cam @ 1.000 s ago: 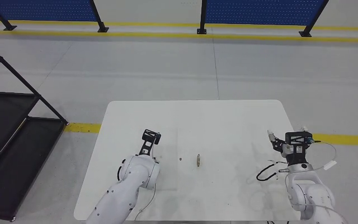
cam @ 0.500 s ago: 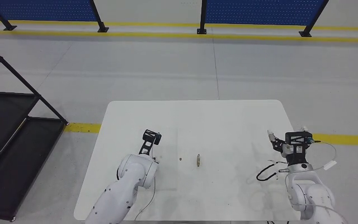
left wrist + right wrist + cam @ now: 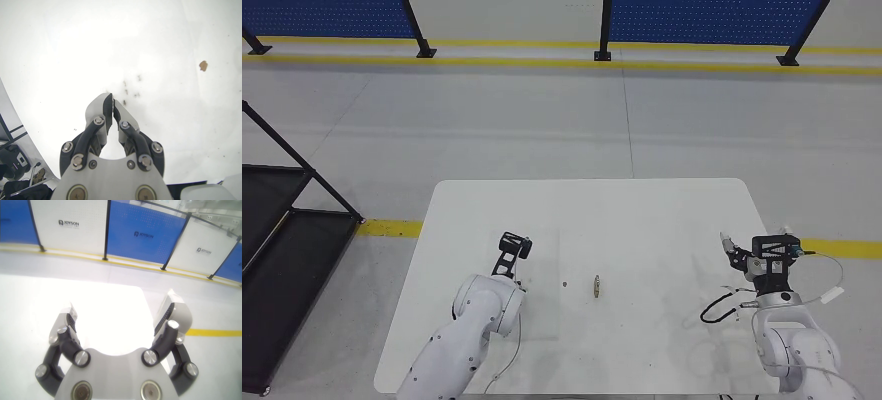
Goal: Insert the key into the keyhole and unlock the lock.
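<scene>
Your left fingers (image 3: 107, 108) have shifted only slightly. They are clenched together over the surface (image 3: 642, 220), left of the frame's centre. The lock (image 3: 596, 287) lies mid-surface, apart from them. Your right fingers (image 3: 175, 311) are released, spread wide, at the right edge.

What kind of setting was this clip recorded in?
Probably an industrial hall or robot test area: blue partition panels on black stands, yellow lines painted on a smooth grey floor, and a white work table.
</scene>
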Controlling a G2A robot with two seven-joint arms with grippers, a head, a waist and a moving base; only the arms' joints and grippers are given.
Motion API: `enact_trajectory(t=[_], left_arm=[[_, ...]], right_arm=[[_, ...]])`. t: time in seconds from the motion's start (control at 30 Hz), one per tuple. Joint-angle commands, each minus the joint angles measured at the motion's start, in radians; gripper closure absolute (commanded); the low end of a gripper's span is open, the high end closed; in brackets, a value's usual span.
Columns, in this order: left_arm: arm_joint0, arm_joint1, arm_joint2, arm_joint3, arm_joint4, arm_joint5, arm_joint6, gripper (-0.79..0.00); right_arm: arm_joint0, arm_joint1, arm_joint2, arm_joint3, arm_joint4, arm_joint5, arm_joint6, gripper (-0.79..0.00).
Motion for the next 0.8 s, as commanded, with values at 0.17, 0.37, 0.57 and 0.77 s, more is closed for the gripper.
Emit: enact_trajectory(t=[0.17, 0.37, 0.57, 0.77], left_arm=[[0.014, -0.002, -0.008, -0.025, 0.011, -0.014, -0.008, 0.000], [0.033, -0.003, -0.041, -0.069, -0.018, -0.013, 0.008, 0.000], [0.049, -0.003, -0.084, -0.089, -0.081, -0.023, 0.002, 0.000], [0.047, 0.001, -0.110, -0.068, -0.091, -0.073, -0.044, 0.000]], right_arm=[[0.000, 0.000, 0.000, 0.000, 0.000, 0.000, 0.000, -0.785], [0.000, 0.000, 0.000, 0.000, 0.000, 0.000, 0.000, -0.785], [0.000, 0.000, 0.000, 0.000, 0.000, 0.000, 0.000, -0.785], [0.000, 0.000, 0.000, 0.000, 0.000, 0.000, 0.000, -0.785]])
